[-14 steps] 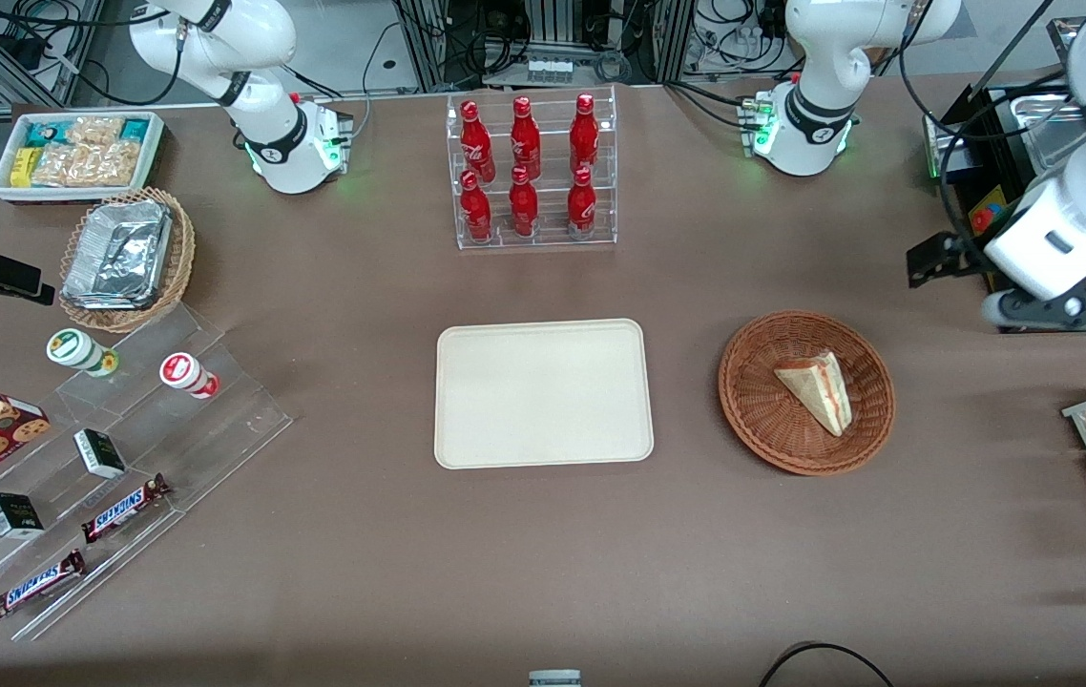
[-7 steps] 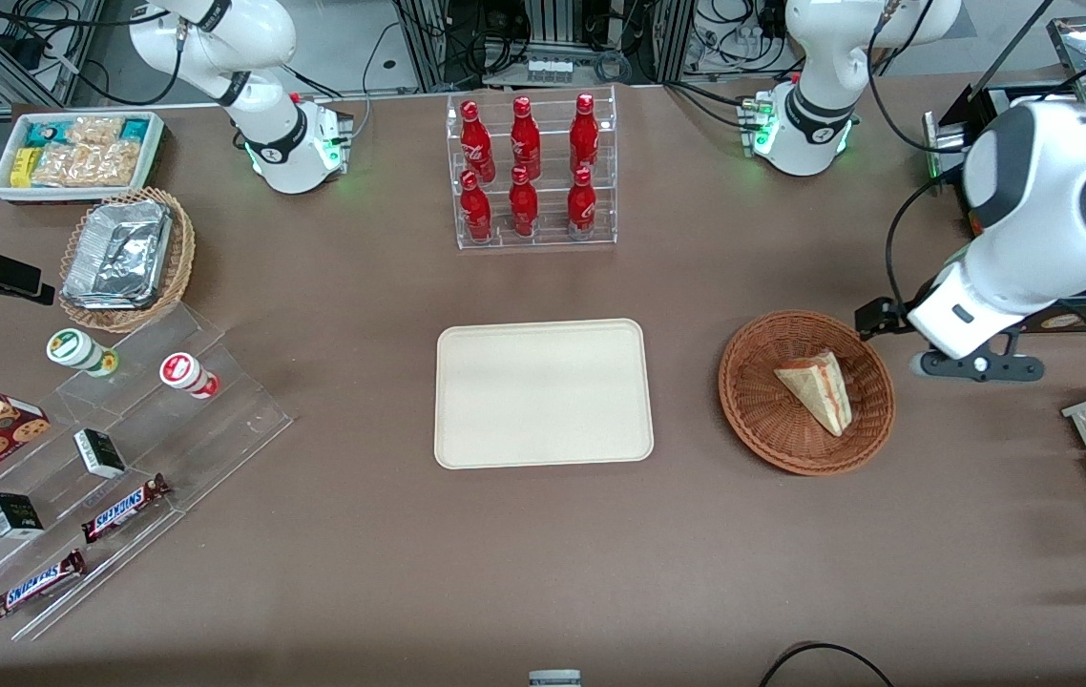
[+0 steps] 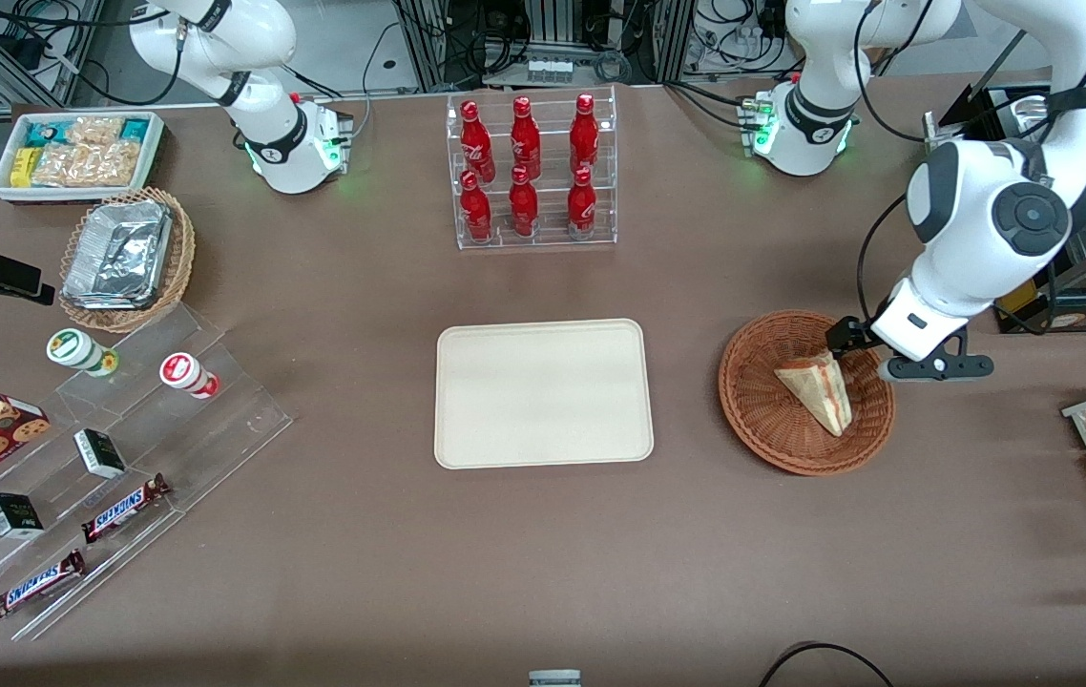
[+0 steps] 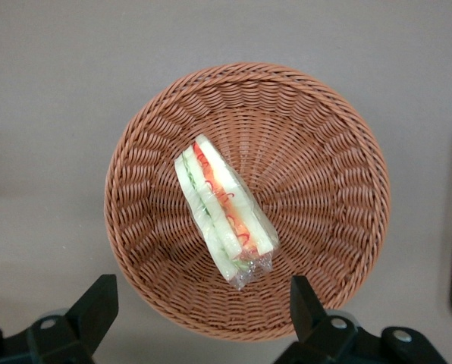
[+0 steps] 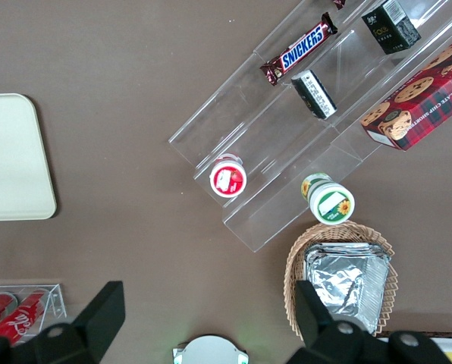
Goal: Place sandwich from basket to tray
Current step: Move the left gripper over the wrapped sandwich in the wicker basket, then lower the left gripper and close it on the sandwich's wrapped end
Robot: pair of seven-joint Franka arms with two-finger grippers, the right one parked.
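I see the sandwich (image 4: 224, 214), a triangular wedge in clear wrap with pale bread and red and green layers along its cut edge, lying in the middle of the round woven wicker basket (image 4: 317, 136). My gripper (image 4: 198, 305) hangs above the basket's rim with its fingers spread wide, holding nothing. The smooth cream tray (image 3: 543, 393), rectangular with rounded corners, sits beside the basket on the brown worktop (image 3: 543, 553).

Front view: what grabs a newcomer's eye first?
The sandwich lying in the basket, with the left gripper open just above it. Beside the basket, toward the parked arm's end, sits the bare tray; farther from the camera stands a rack of red bottles.
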